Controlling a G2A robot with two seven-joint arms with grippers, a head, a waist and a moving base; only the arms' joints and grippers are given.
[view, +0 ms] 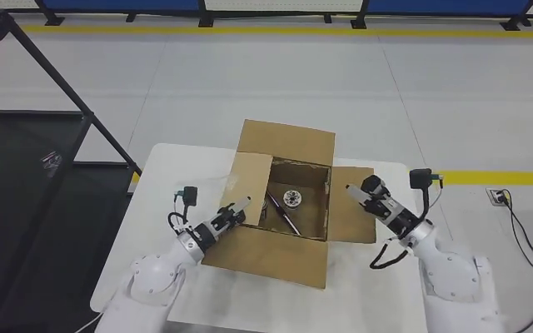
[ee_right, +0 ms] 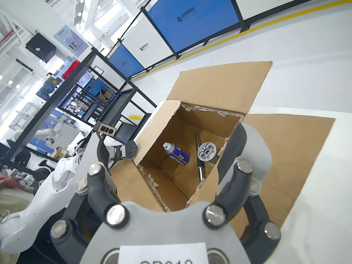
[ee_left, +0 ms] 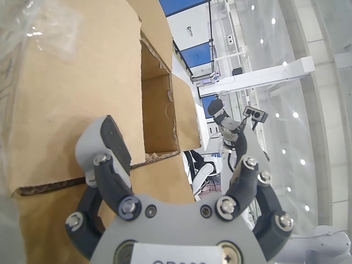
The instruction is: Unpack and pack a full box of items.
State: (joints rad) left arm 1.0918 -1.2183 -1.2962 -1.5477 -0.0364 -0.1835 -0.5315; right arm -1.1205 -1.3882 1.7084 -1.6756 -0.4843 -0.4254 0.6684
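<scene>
Observing cardboard box point(view: 266, 250) sitting open on the white table point(view: 179, 166), left flap folded inward over the opening, other flaps splayed outward. Seeing on its floor a dark pen point(view: 283, 215), long axis running diagonally from far-left to near-right, just beside a round metal part point(view: 292, 197). Also seeing a blue spray can point(ee_right: 177, 153) standing upright by the left-side wall, nozzle end up. Noting left gripper point(view: 237, 208) hovering at the left flap, jaws spread, holding nothing. Noting right gripper point(view: 360, 196) hovering over the right flap, jaws likewise apart, empty.
</scene>
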